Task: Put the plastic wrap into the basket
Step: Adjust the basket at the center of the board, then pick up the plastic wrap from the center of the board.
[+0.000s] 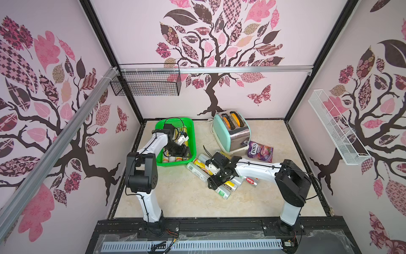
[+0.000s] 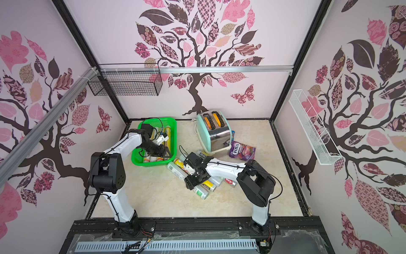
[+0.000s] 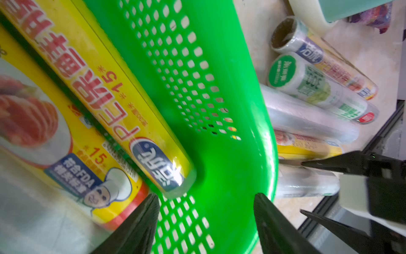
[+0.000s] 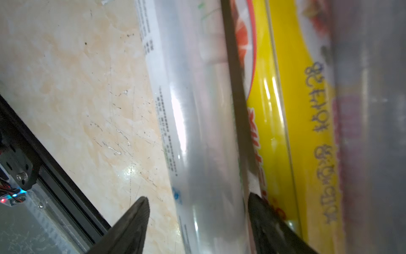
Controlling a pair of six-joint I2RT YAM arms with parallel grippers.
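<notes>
The beige marbled worktop [image 1: 186, 202] is stretching away from the arm bases. On it, in the middle, loose plastic wrap rolls [image 1: 228, 184] are lying side by side in a slanted heap, touching one another. The right gripper [image 4: 197, 198] is reaching down over the outermost clear roll [image 4: 197, 110]. Its fingers are standing apart on either side: one is sitting in the crack against a yellow roll [image 4: 285, 132], and the other is hanging over worktop, apart from the roll, so nothing is being clamped.

Just beyond, to the left, the green basket [image 1: 193, 140] is sitting flat and holding several basket rolls [image 3: 98, 88] lengthwise, yellow ones among them. The left gripper [image 3: 206, 198] is hovering over its near corner beside a roll end, fingers spread wide and holding nothing.

Farther back, a mint toaster [image 1: 232, 132] is standing near the back wall, with a purple candy bag [image 1: 260, 151] lying just beside it.

On the tree-patterned walls, a black wire basket [image 1: 147, 85] is hanging in the back left corner, and a white wire rack [image 1: 336, 129] is hanging on the right.
</notes>
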